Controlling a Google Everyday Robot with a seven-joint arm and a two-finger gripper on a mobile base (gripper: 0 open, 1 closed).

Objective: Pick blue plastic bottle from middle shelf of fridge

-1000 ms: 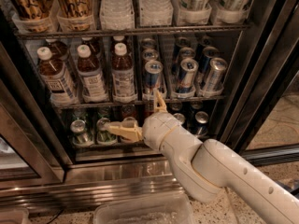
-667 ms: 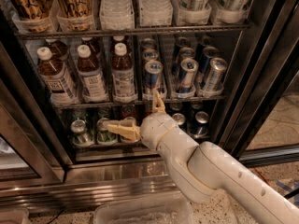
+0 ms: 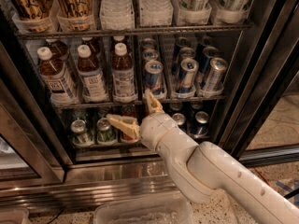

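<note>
**Tan fingers spread wide under the bottle row**

The end effector (image 3: 130,107) hangs inside the fridge (image 3: 264,73), in front of the low cans (image 3: 79,132) and just below the front edge of the middle shelf (image 3: 100,104). It is wide open and holds nothing: one finger points left, the other up. A brown bottle (image 3: 123,74) stands upright on that shelf, third from the left, between two whiter-labelled bottles (image 3: 91,76) and the slim cans (image 3: 153,77). The upper fingertip seems to stop just right of its base, apart from it.
</note>
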